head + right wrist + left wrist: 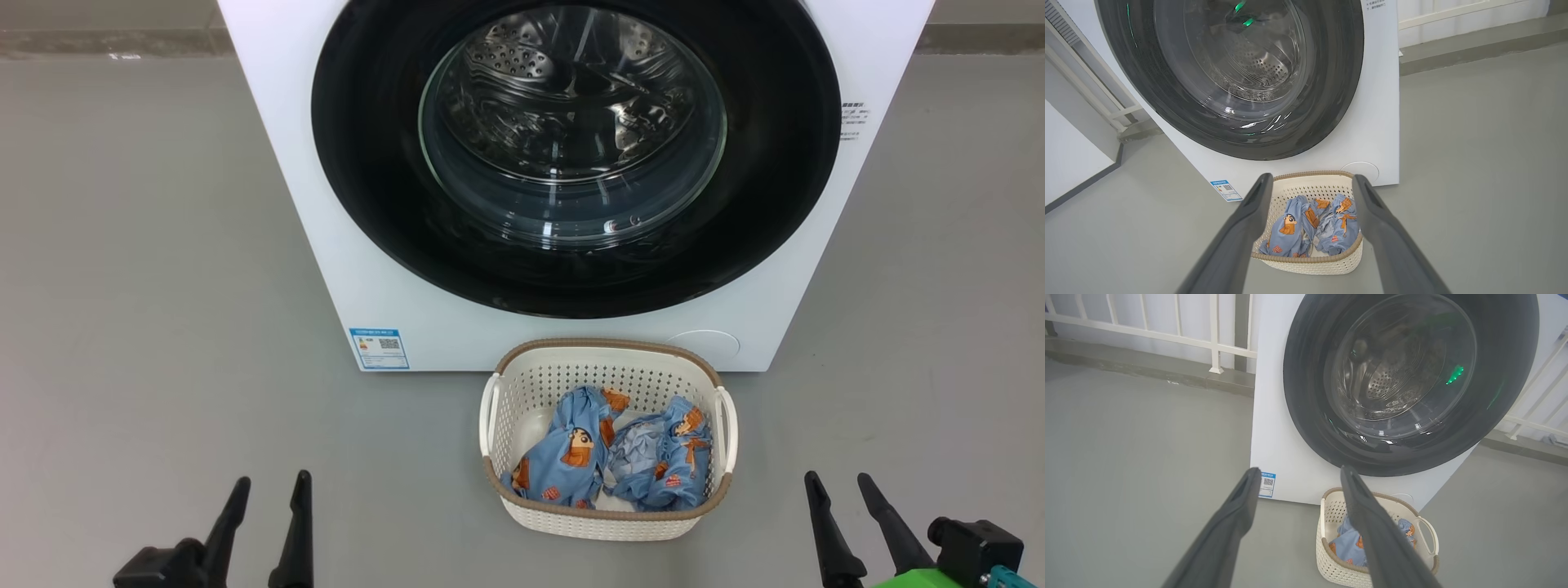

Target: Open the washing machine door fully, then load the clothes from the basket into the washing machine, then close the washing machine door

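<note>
The white washing machine point(326, 245) stands straight ahead, its round black-rimmed door point(367, 163) shut flat against the front, the steel drum visible through the glass. On the floor in front of it sits the cream basket point(539, 376) holding two light-blue printed clothes point(567, 453), side by side. My left gripper point(273, 486) is open at the lower left, well left of the basket. My right gripper point(839, 483) is open at the lower right, right of the basket. In the wrist views both grippers point(1300, 471) point(1310, 177) are empty, short of the basket point(1331, 563) point(1298, 185).
Grey floor point(147, 286) spreads on both sides of the machine. A white railing point(1167, 335) runs along the wall behind it, with a raised grey kerb beneath. A blue label point(379, 349) sits on the machine's lower left front.
</note>
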You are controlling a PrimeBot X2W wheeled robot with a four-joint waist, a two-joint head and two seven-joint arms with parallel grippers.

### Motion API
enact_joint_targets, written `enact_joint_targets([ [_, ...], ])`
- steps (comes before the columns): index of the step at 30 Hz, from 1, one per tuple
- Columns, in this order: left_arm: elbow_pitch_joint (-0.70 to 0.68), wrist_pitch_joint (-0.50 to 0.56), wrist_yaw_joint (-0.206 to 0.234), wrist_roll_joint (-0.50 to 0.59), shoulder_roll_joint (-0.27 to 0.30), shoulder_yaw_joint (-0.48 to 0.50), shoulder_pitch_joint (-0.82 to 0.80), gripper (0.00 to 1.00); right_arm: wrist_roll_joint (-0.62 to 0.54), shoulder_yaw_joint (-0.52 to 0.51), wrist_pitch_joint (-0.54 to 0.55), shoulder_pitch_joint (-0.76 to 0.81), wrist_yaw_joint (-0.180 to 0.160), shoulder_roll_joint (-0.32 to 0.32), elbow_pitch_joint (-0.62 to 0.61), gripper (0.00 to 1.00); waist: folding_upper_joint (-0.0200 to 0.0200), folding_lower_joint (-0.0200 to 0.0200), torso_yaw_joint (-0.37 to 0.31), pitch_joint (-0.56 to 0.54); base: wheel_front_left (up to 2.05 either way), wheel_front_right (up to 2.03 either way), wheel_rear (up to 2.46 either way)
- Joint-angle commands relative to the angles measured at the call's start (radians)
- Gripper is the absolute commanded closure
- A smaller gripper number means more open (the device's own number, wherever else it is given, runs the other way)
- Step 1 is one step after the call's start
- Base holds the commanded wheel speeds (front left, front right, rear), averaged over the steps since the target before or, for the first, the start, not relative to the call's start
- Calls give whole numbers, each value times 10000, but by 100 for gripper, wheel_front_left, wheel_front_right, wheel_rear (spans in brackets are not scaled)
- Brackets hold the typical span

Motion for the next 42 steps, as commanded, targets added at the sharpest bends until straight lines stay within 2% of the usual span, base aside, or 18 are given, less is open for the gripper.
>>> enact_joint_targets([
  [1,-327,-196,-24,407,228,224,-151,0,-420,190,-205,-73,16,-149,-300,0,0,-1,2,2,0,0,0],
  [15,-452,-563,-27,1735,344,68,-65,0,-1832,114,-569,66,17,-150,-461,0,0,-1,0,34,0,0,0],
  [28,-309,-563,-27,1550,359,124,-65,0,-1844,-80,-569,95,17,-64,-552,0,0,-1,-35,35,0,0,0],
  [34,-195,-563,-27,1804,437,78,-73,0,-1847,-96,-569,105,17,-36,-567,0,0,-1,-60,21,4,4,-7],
  [42,-210,-563,-27,1922,394,95,-62,0,-1846,-79,-569,87,17,-22,-556,0,0,-1,-87,42,50,50,-100],
])
